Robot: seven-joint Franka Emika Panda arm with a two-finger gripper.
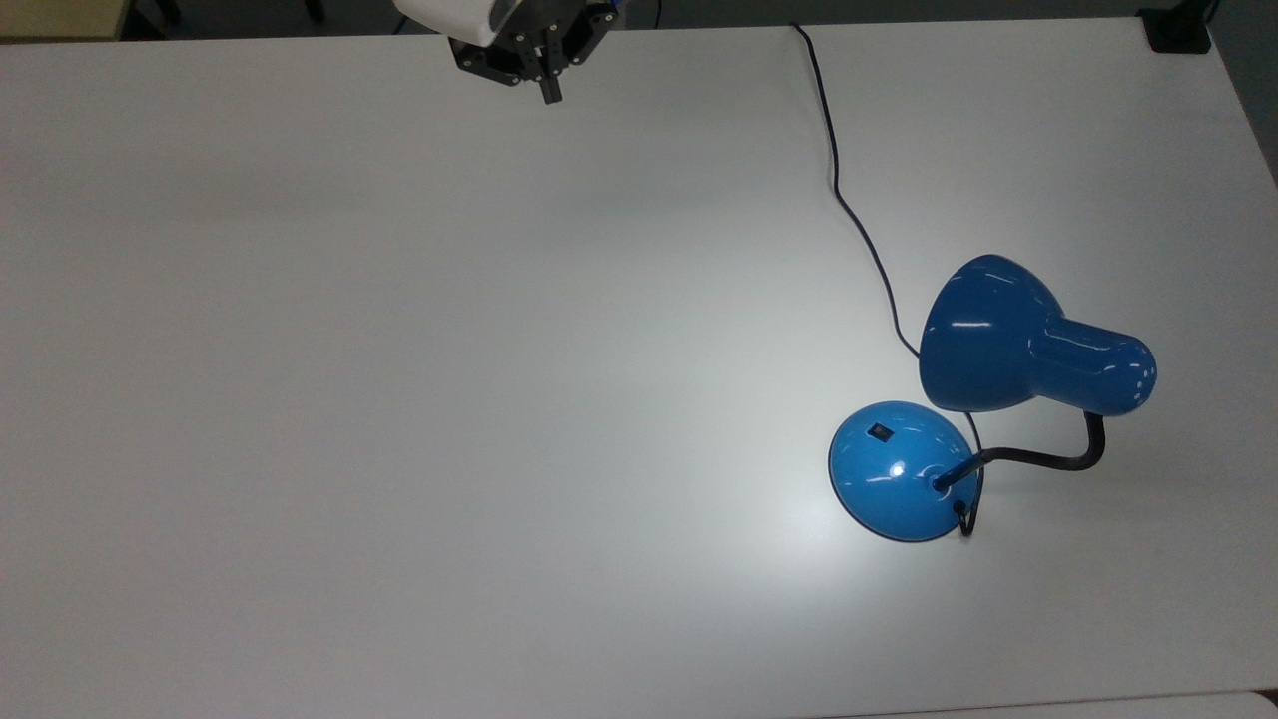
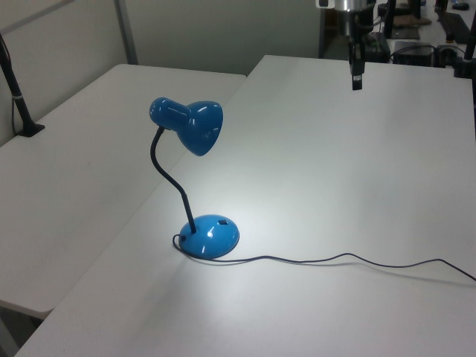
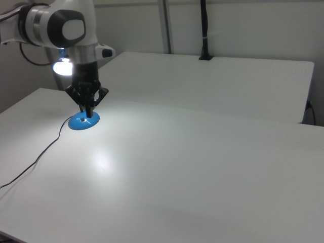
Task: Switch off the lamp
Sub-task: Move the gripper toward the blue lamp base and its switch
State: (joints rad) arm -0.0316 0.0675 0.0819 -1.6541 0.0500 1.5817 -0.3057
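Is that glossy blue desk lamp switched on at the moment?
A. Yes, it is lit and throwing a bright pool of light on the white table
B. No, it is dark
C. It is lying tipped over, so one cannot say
A: the glossy blue desk lamp stands upright, and a bright patch glows on the white table around its round base, with the bulb shining in the right view.
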